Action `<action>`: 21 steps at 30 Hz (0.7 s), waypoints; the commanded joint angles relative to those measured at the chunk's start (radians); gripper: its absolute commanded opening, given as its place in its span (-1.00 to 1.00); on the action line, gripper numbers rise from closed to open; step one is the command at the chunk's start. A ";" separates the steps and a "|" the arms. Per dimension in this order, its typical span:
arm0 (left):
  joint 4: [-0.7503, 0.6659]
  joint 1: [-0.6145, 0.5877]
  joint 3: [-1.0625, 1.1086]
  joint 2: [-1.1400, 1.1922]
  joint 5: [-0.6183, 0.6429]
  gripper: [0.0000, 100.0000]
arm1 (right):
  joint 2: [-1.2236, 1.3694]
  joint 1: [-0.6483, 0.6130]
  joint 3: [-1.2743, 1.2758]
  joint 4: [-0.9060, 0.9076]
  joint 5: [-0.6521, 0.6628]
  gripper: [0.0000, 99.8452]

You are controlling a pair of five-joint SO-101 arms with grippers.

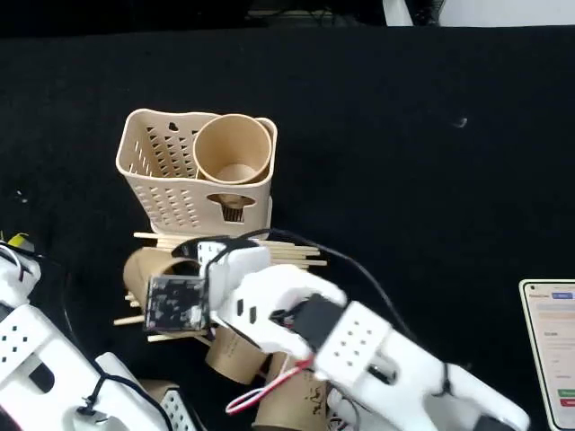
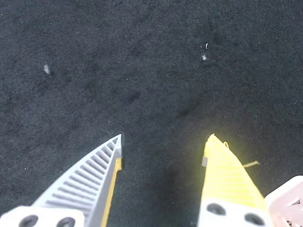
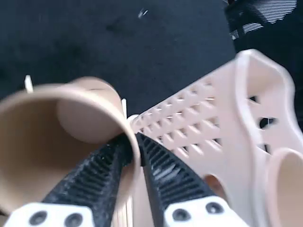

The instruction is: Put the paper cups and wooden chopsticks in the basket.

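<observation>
- Basket [image 1: 180, 202]: shown upright on the black table [image 1: 431, 180]. One paper cup [image 1: 232, 148] is seen standing inside it, mouth up, at one end.
- Right gripper [image 3: 132, 139]: clamped on the rim of a second cup [image 3: 47, 137], with one finger inside the mouth and one outside. This cup is held on its side just beside the perforated wall of the basket. Whether it is lifted off the table cannot be told.
- Wooden chopsticks [image 1: 287, 251]: laid in a loose bundle on the table, just in front of the basket and partly under the right arm. None is seen inside the basket.
- Loose cups [image 1: 232, 355]: further cups are seen on their sides beneath the right arm, near the front edge of the table.
- Left gripper [image 2: 165, 142]: fingers spread apart with nothing between them, held over bare table cloth.
- Progress: the task is judged to be at an early stage. One cup is stowed and one is grasped. The loose cups and all the chopsticks are left to be put in.
</observation>
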 commanded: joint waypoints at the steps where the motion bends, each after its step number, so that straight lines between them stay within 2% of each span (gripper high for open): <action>1: -0.012 -0.008 -0.062 -0.014 0.011 -0.44 | -0.128 0.021 -0.234 0.244 -0.091 -0.98; 4: -0.011 -0.001 -0.053 -0.014 0.011 -0.44 | -0.168 0.087 -0.424 0.365 -0.153 -0.98; 7: -0.034 0.019 -0.024 -0.014 0.011 -0.44 | -0.140 0.203 -0.601 0.407 -0.235 -0.98; 13: -0.158 0.101 0.088 -0.015 0.011 -0.44 | 0.081 0.411 -0.869 0.450 -0.400 -0.98; 17: -0.264 0.153 0.177 -0.015 0.011 -0.44 | 0.277 0.486 -1.047 0.511 -0.416 -0.98; 21: -0.388 0.185 0.268 -0.015 0.011 -0.44 | 0.453 0.500 -1.224 0.623 -0.442 -0.98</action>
